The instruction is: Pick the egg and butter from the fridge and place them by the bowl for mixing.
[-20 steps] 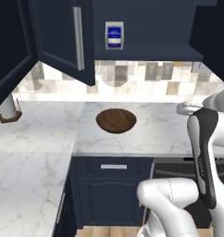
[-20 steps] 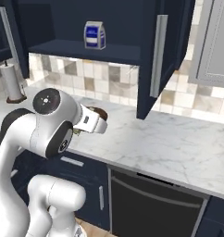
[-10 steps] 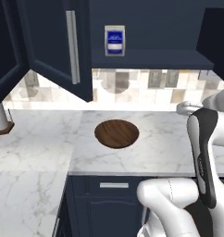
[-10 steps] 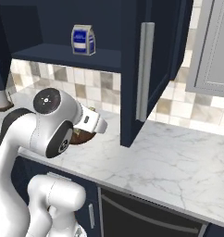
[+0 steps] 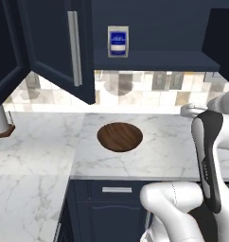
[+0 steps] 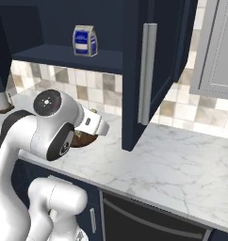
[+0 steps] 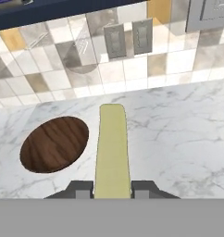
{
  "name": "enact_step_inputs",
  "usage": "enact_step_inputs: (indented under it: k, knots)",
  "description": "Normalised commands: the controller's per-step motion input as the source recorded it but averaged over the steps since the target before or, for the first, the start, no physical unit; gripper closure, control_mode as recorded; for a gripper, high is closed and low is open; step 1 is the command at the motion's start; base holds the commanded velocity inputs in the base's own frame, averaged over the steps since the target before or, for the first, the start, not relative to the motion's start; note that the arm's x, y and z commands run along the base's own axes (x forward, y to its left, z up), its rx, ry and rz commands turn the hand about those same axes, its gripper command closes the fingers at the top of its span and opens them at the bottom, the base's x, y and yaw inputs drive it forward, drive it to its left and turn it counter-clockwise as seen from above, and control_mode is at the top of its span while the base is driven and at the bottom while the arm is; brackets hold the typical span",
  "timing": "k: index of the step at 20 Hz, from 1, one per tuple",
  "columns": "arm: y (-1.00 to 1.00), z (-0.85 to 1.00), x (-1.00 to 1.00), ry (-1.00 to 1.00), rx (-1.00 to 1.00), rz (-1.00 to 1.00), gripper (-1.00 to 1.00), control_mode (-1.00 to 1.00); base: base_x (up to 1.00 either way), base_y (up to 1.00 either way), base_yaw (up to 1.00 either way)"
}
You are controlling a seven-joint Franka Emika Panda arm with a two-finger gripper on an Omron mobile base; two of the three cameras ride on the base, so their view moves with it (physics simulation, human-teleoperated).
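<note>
On my hand camera the tool (image 7: 112, 189) is clamped on the butter (image 7: 112, 148), one dark finger tip pressed to each side of the pale yellow-green stick, which runs straight out ahead of the hand above the marble surface (image 7: 178, 134). The bowl (image 7: 54, 144) of dark brown wood sits on that surface just to the left of the stick as the hand camera frames it, with a narrow strip of marble between them. From the left base camera I see the bowl (image 5: 119, 137) standing alone on the surface (image 5: 159, 151), below an open navy cabinet door (image 5: 59, 47) and a shelf that carries a small blue and white carton (image 5: 118, 41). The tiled backsplash (image 7: 132, 60) runs behind the bowl.
</note>
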Motion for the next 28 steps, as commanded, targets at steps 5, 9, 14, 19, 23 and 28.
enact_step_inputs:
  k: [5,9,14,19,23,28]
  knots:
    - [0.13,-0.12,0.03,0.07,-0.04,0.0,1.0,-1.0,-0.03,0.03,0.01]
    - [0.43,-0.33,0.22,0.12,-0.17,0.0,1.0,-1.0,0.0,0.0,0.0]
    - [0.17,-0.49,0.42,0.12,-0.08,0.0,1.0,-1.0,0.0,0.0,0.0]
    - [0.0,-0.4,0.57,0.15,0.01,0.08,1.0,-1.0,0.0,0.0,0.0]
    - [0.0,-0.34,0.52,0.07,0.02,0.13,1.0,-1.0,0.0,0.0,0.0]
    - [-0.06,-0.35,0.43,0.04,0.08,0.1,1.0,-1.0,0.0,0.0,0.0]
